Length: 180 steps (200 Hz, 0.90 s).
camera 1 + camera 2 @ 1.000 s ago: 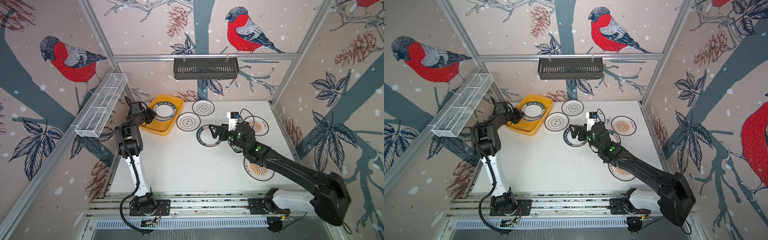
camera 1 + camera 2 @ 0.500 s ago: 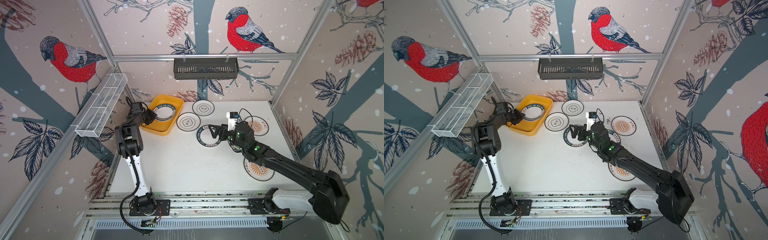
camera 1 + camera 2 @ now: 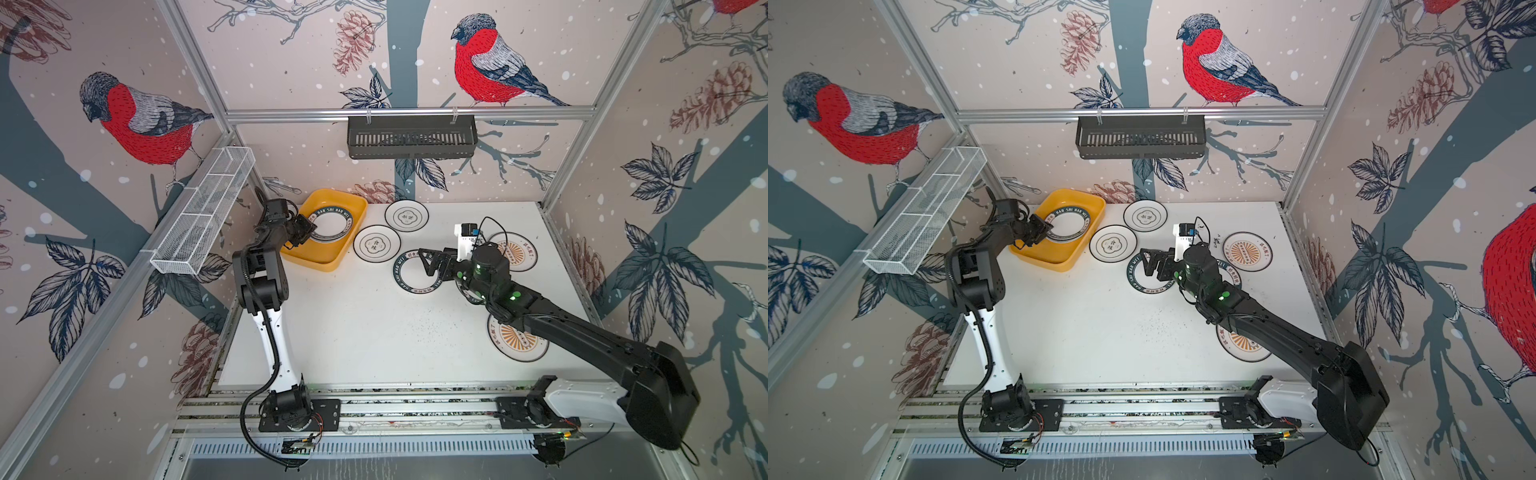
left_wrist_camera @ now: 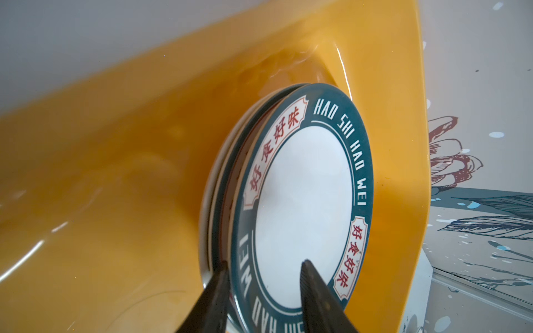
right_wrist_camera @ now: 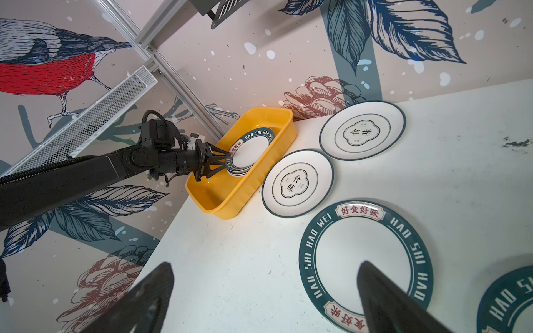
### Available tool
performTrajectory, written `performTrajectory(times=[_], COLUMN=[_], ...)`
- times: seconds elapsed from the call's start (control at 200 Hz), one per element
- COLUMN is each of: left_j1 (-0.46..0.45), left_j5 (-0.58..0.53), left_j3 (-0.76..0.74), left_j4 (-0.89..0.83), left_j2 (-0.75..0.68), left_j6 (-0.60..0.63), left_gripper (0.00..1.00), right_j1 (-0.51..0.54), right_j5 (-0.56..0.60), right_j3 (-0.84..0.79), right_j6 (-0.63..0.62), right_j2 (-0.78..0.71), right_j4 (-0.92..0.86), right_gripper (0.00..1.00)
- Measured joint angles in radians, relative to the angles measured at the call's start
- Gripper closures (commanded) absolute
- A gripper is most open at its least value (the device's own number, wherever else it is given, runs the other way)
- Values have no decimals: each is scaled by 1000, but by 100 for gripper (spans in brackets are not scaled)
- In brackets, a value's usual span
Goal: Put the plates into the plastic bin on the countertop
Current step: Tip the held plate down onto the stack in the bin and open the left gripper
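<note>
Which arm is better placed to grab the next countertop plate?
Right: the right gripper hovers open over a green-rimmed plate; the left gripper is at the stack in the plastic bin.

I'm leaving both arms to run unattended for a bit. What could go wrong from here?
1. The left gripper straddles the rim of the top dark-green-rimmed plate stacked in the yellow plastic bin, jaws only partly apart. Pulling back could drag or tip that plate.
2. The open right gripper hovers over a flat green-rimmed plate on the white countertop. A grab might shove it into the white plate with a black flower emblem close beside it.
</note>
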Motion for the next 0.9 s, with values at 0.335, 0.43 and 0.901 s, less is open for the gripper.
performTrajectory(times=[0.335,0.43,0.901], left_j1=[-7,-8,-22], left_j5=[-35,-50,-147], left_j3=[22,24,89], left_j4=[-60,-77,-185], left_j2=[2,-4,-13], left_j6=[61,75,172], left_gripper=[51,47,39], right_j1=[-5,-6,-15], right_j5=[-18,-26,-33], right_j3=[0,-4,-33], right_j6=[0,0,0], right_j2=[2,2,-13], right_j4=[1,5,23], right_gripper=[0,0,0])
